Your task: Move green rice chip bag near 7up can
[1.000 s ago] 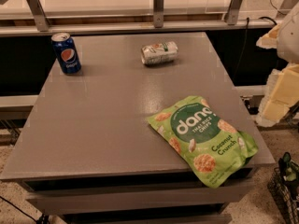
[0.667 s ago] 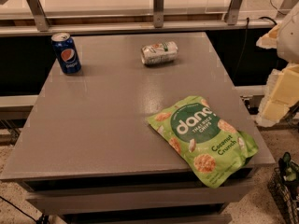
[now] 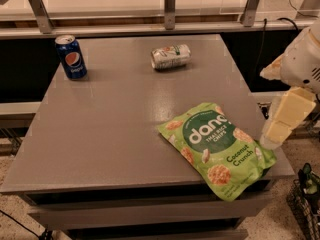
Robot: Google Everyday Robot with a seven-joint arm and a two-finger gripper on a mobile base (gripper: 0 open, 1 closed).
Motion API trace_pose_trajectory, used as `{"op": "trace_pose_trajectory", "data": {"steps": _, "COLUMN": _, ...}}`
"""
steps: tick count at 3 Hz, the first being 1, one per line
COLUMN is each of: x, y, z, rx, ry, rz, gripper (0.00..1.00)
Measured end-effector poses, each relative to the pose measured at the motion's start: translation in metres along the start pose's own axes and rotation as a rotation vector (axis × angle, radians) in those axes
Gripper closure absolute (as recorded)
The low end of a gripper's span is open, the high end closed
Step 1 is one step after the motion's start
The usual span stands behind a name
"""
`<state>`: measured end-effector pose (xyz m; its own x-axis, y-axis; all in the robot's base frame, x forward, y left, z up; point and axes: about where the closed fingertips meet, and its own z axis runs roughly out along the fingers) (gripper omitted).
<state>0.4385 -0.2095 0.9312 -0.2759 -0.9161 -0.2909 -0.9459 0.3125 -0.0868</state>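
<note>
The grey surface (image 3: 125, 124) fills the view. The bag (image 3: 216, 148) lies flat at its 5 o'clock corner, its lower edge overhanging. Just at the bag's 3 o'clock hangs the gripper (image 3: 281, 123), its arm cut off by the frame; it is spread wide open. A Pepsi can (image 3: 71, 57) stands at 10 o'clock. The 7up can (image 3: 171, 56) lies on its side at 12 o'clock, well apart from the bag, its markings hard to read.

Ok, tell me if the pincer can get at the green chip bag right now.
Probably yes. The pincer hangs by the right edge of the table, close beside the chip bag, which lies flat there with nothing on top or between them.
</note>
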Motion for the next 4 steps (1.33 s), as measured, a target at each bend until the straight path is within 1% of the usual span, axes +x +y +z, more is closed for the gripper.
{"op": "trace_pose_trajectory", "data": {"steps": 1, "x": 0.001, "y": 0.019, "z": 0.026, "rx": -0.083, "ry": -0.076, "rz": 0.056, "gripper": 0.00}}
{"op": "trace_pose_trajectory", "data": {"steps": 2, "x": -0.002, "y": 0.042, "z": 0.042, "rx": -0.124, "ry": -0.156, "rz": 0.073, "gripper": 0.00}}
{"op": "trace_pose_trajectory", "data": {"steps": 3, "x": 0.001, "y": 0.070, "z": 0.059, "rx": -0.157, "ry": -0.210, "rz": 0.101, "gripper": 0.00}}
{"op": "trace_pose_trajectory", "data": {"steps": 4, "x": 0.003, "y": 0.083, "z": 0.069, "rx": -0.100, "ry": -0.178, "rz": 0.085, "gripper": 0.00}}
